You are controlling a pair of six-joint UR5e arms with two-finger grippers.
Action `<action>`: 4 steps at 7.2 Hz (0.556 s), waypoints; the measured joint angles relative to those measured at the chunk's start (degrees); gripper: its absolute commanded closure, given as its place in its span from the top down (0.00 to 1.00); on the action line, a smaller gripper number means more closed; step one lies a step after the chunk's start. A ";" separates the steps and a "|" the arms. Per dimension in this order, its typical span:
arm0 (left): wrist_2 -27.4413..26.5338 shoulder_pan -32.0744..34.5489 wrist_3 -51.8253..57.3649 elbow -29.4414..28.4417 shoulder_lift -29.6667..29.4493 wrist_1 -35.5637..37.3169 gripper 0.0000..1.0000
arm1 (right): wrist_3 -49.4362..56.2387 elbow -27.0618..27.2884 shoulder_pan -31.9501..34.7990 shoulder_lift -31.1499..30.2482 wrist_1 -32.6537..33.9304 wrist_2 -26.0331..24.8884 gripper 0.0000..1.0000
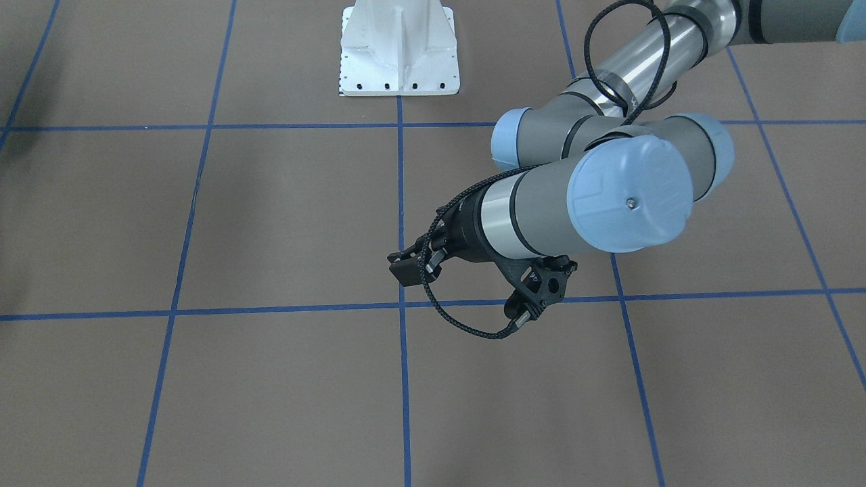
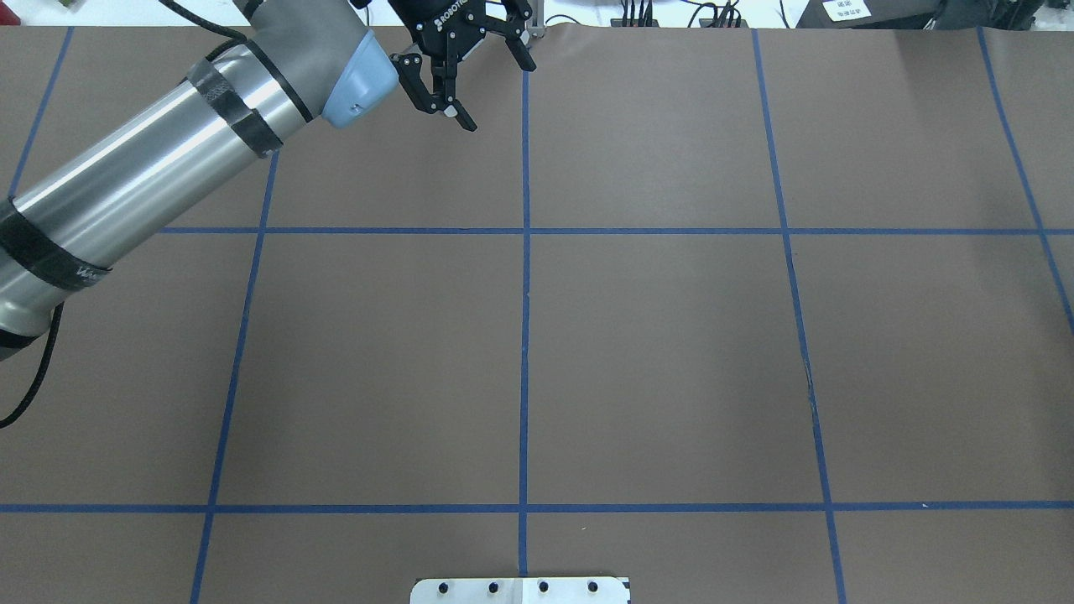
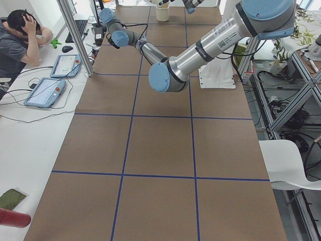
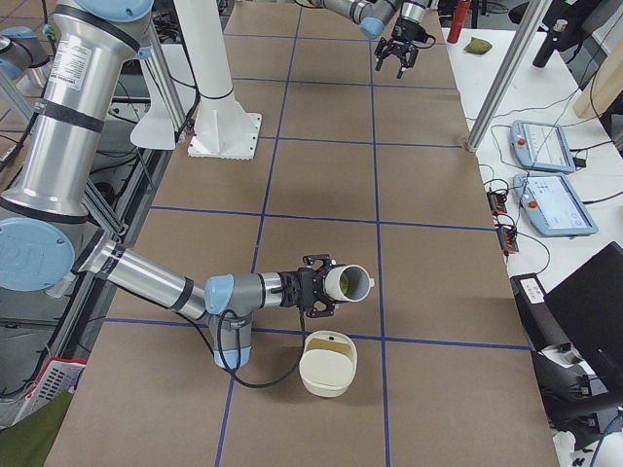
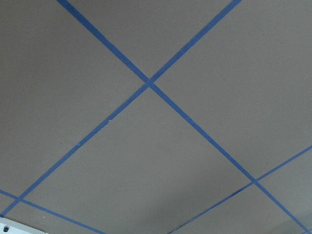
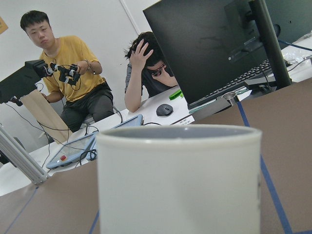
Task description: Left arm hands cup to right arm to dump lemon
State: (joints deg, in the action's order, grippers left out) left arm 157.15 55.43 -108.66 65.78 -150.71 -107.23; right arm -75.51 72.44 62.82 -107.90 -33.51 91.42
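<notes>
Across the brown table [image 2: 671, 352], taped into squares by blue lines, the left arm [image 2: 151, 168] reaches from the robot's side to the far edge. Its left gripper [image 2: 499, 94] hangs there with both fingers spread wide and nothing between them. The left wrist view shows only bare table and crossing tape.

At the table's other end, seen mainly from the right side, the right arm [image 4: 156, 277] lies low and stretched out. The right gripper [image 4: 329, 285] is level with the surface and has the cup [image 4: 358, 282] at its tip. From that view alone I cannot tell how firmly its fingers grip. The cup lies on its side off the table, its mouth turned toward the operators' desks. An off-white round bowl [image 4: 326, 375] stands on the table just beside the cup, nearer the camera. The lemon [image 4: 344, 281] shows as a yellow-green patch inside the cup's mouth.

In the right wrist view the cup's pale wall fills the foreground. Behind it sit 2 people, 1 in a yellow shirt [image 6: 73, 63], and a dark monitor [image 6: 204, 44].
</notes>
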 measured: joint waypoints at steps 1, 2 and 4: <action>0.00 0.12 -0.04 0.09 -0.04 0.00 1.00 | -5.90 -0.87 0.04 0.08 -1.78 0.26 0.10; 0.00 0.19 -0.06 0.14 -0.13 0.00 1.00 | -12.47 -1.24 0.13 0.21 -3.39 0.37 0.09; 0.00 0.46 -0.06 0.20 -0.34 0.00 1.00 | -24.07 -2.74 0.44 0.56 -7.56 0.38 0.08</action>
State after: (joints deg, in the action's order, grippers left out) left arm 157.15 55.89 -108.72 65.99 -151.05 -107.23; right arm -99.59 69.71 63.26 -107.34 -41.08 91.80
